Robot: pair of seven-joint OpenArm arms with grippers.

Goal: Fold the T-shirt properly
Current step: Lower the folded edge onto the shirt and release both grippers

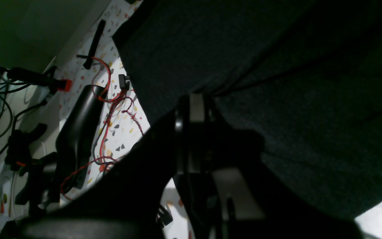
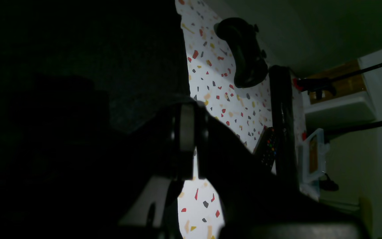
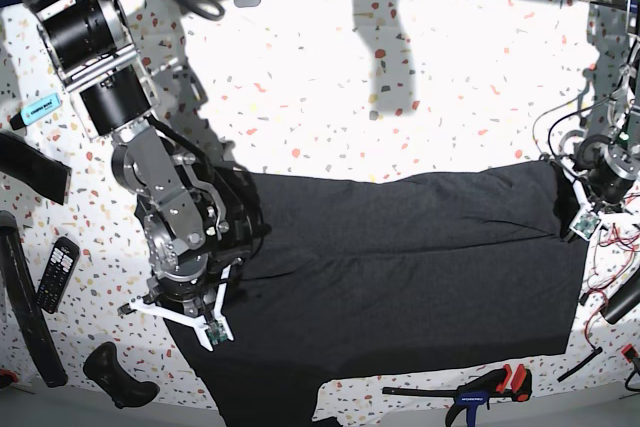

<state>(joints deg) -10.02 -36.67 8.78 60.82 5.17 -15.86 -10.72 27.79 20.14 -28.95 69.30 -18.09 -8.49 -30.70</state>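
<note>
I see the tabletop (image 3: 330, 77) first, white with coloured speckles, and its far half is bare. The T-shirt (image 3: 400, 267) lies on the near half as one wide dark band. Its long axis runs from the left edge of the tabletop to the right edge, and one narrower part hangs toward the near edge at the left of the base view. The print does not show; only plain dark cloth faces up.

My right arm stands at the end of the band on the base view's left, and my left arm at the opposite end, so each arm is at its own end of the long axis. The cloth lies inward from both.

The right end effector (image 2: 187, 132) is closed, and dark cloth bunches up to its jaws; I judge it is pinching the T-shirt. The left end effector (image 1: 196, 99) is also closed, with creases of the cloth running straight into its tip, so I judge it grips the shirt too.

Near the left edge lie a remote control (image 3: 57, 272) and a black strap (image 3: 25, 297), clear of the cloth. A clamp (image 3: 478, 389) lies at the near edge, just beside the hem.
</note>
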